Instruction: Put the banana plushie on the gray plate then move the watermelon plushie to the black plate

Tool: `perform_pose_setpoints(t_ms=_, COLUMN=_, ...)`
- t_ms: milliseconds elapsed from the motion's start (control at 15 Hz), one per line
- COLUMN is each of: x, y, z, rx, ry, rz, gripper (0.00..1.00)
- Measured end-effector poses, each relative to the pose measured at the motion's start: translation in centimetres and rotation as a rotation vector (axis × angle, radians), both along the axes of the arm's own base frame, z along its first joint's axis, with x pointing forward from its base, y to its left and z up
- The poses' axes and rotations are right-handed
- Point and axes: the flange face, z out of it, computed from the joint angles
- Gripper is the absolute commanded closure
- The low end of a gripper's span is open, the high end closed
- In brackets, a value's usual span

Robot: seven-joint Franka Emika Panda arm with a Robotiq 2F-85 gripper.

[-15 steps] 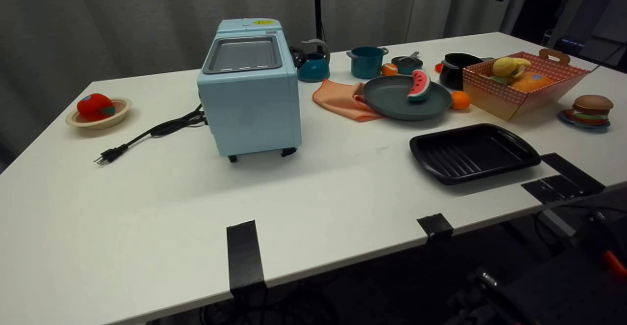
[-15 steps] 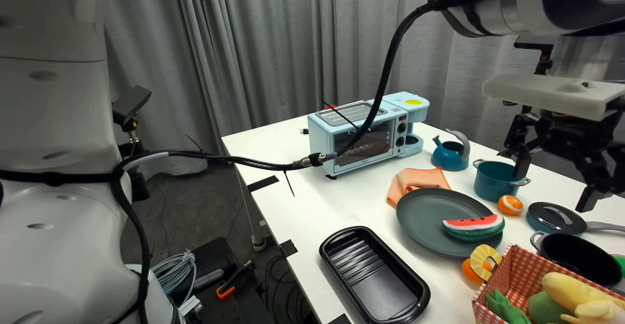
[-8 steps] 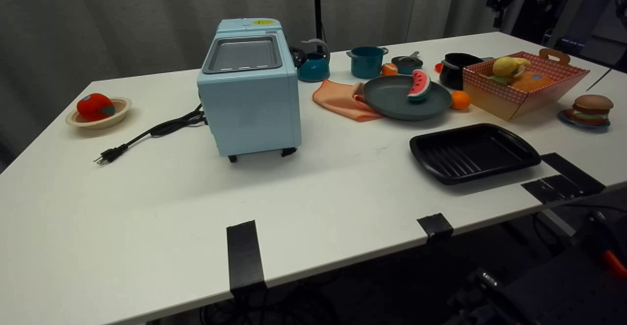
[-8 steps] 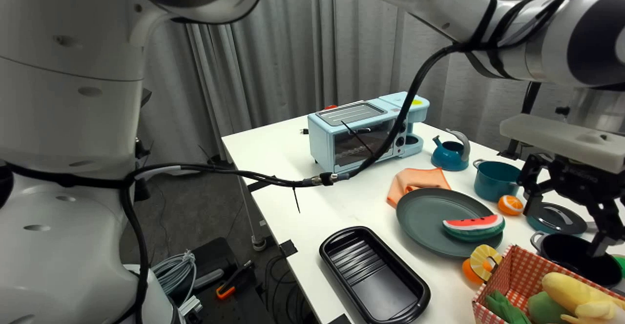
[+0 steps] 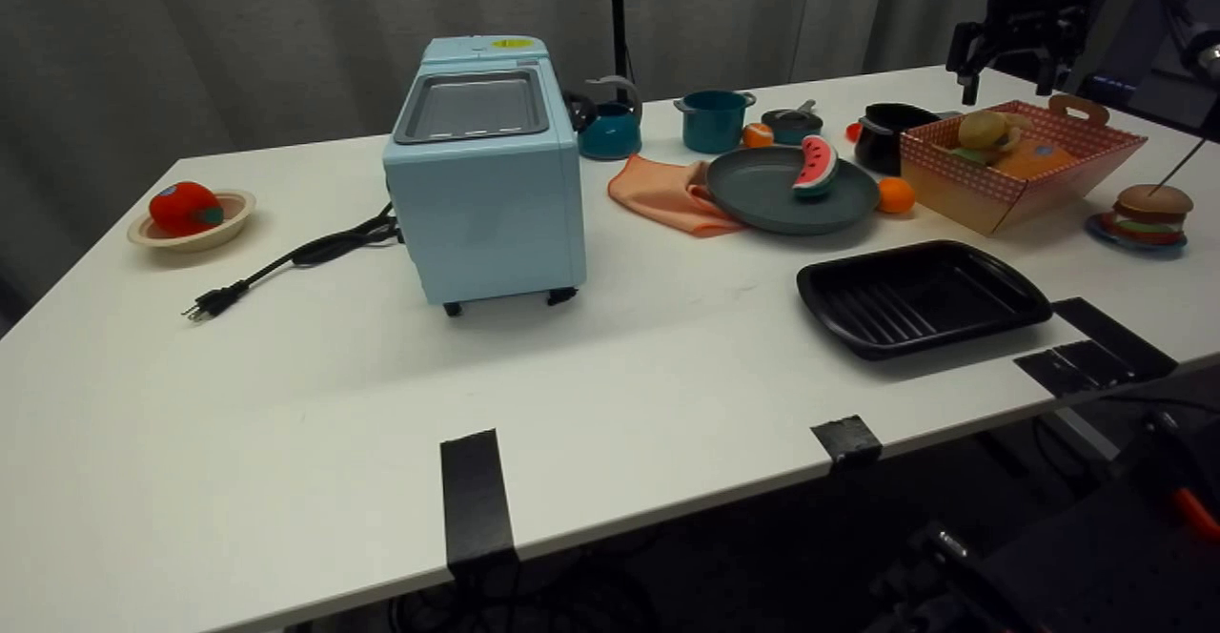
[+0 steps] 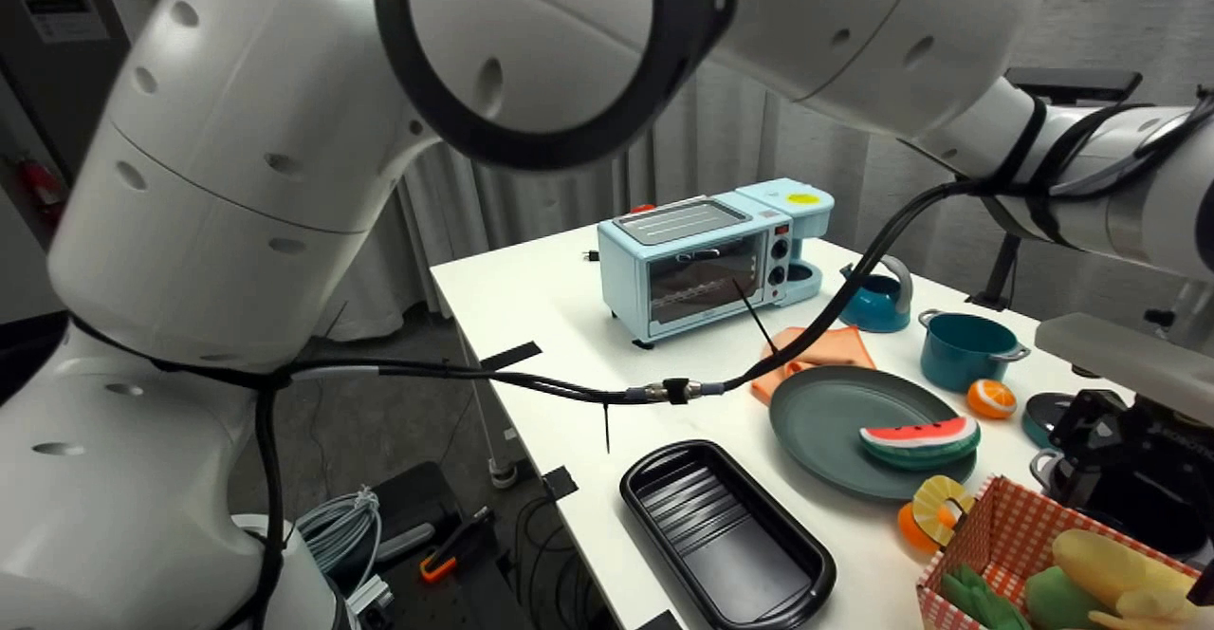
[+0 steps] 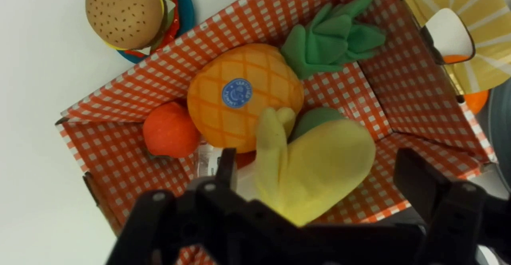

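The yellow banana plushie [image 7: 327,165] lies in the checked basket among other toy fruit; it also shows in both exterior views [image 5: 986,130] [image 6: 1110,564]. My gripper [image 7: 315,157] is open and empty. Its fingers stand on either side of the banana in the wrist view. In an exterior view the gripper [image 5: 1007,90] hangs above the basket, apart from the banana. The watermelon plushie [image 6: 915,442] lies on the right part of the gray plate [image 6: 835,421], also seen in an exterior view [image 5: 817,168]. The black plate [image 6: 749,573] stands on the table before it, holding nothing.
The basket [image 5: 953,190] has raised walls and a handle. A toy orange [image 5: 896,195] sits between basket and gray plate. A black pot [image 5: 882,142], teal pot [image 5: 713,123], kettle [image 5: 610,132], cloth [image 5: 667,196], burger toy [image 5: 1150,214] and blue toaster oven [image 5: 491,214] stand around.
My gripper has come down and toward the basket, and its fingers now hang over the banana. It stays open. The banana, watermelon and plates have not moved.
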Motion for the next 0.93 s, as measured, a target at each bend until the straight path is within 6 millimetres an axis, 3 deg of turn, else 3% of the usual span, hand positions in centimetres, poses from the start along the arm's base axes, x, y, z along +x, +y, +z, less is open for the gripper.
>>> perform_pose_setpoints(t_ms=267, x=1.7, y=-0.4, z=-1.9, rx=0.011, ry=0.038, rz=-0.004, gripper=0.02)
perform_pose_setpoints(t_ms=333, x=2.1, y=-0.3, z=-2.3, rx=0.016, ry=0.049, rz=-0.003, gripper=0.26)
perform_pose_setpoints(t_ms=467, x=2.6, y=-0.1, z=-3.2, rx=0.026, ry=0.072, rz=0.0, gripper=0.3)
perform_pose_setpoints(t_ms=933, x=3.0, y=-0.9, z=-5.2, rx=0.045, ry=0.127, rz=-0.015, gripper=0.83)
